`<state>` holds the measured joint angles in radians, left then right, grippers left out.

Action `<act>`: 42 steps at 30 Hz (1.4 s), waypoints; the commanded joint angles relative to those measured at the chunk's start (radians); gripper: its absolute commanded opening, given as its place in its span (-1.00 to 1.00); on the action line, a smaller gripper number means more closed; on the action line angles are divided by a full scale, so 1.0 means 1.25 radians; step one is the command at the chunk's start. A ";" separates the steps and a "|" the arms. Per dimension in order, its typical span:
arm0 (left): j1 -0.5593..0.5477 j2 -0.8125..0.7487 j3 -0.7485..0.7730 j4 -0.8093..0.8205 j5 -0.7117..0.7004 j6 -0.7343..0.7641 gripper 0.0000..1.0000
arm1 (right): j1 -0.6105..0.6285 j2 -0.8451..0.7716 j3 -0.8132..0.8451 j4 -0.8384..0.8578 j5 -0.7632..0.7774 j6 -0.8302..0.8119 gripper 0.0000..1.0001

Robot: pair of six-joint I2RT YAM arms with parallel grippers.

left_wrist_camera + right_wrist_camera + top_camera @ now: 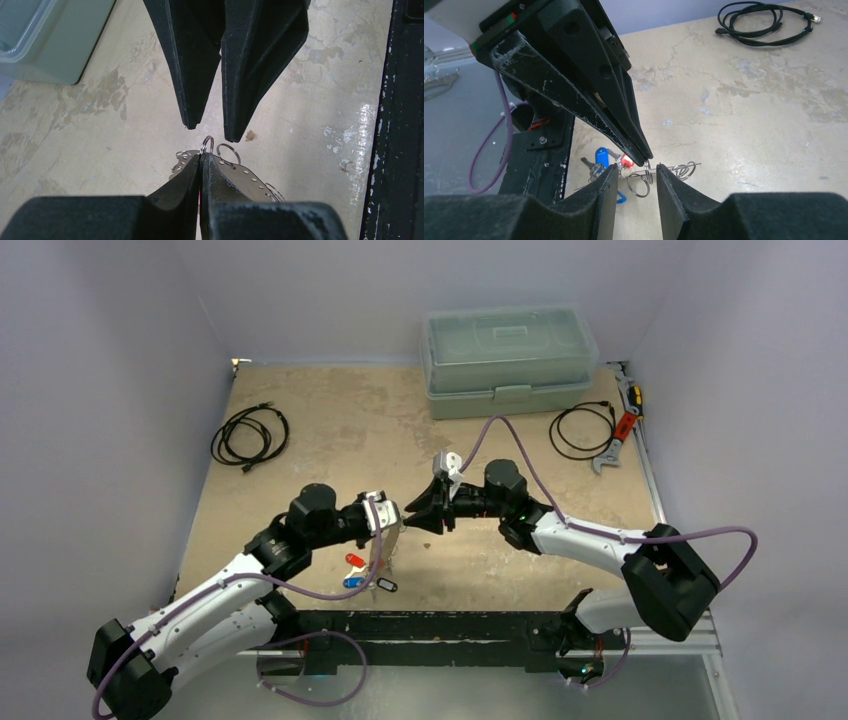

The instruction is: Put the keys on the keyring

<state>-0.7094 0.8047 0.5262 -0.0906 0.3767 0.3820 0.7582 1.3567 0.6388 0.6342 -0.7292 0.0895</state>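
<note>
The keyring [679, 169] is pinched at the tip of my left tool [201, 157], which is clamped shut and seems to hold it above the desk [749, 125] so its small loops face my right tool [636, 172]. That tool straddles one loop with its fingers apart, gripping nothing. The keys [601, 156] lie on the desk beneath the left tool.

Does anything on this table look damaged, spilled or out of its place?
Nothing is spilled or broken. The tabletop, the black front bar and my gripper fingers look worn, with dark stains and scuffs, and the wrench lies at the very right edge, beside a coiled cable.
</note>
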 commanded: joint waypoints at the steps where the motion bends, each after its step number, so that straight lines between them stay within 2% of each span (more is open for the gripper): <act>1: -0.006 -0.012 0.002 0.047 0.026 -0.009 -1.00 | -0.004 -0.005 0.036 -0.067 -0.003 -0.066 -0.28; 5: -0.006 -0.008 0.002 0.047 0.030 -0.009 -1.00 | -0.003 0.006 0.048 -0.102 0.038 -0.116 -0.32; 25: -0.008 -0.010 0.001 0.049 0.034 -0.009 -1.00 | 0.001 0.060 0.083 -0.071 0.017 -0.093 -0.53; 42: -0.007 -0.012 0.000 0.047 -0.014 -0.014 -1.00 | 0.019 0.067 0.094 -0.104 -0.012 -0.116 -0.42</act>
<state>-0.7147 0.8036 0.5251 -0.0761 0.3656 0.3798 0.7738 1.4361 0.7132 0.4965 -0.7258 -0.0315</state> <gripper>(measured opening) 0.004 0.286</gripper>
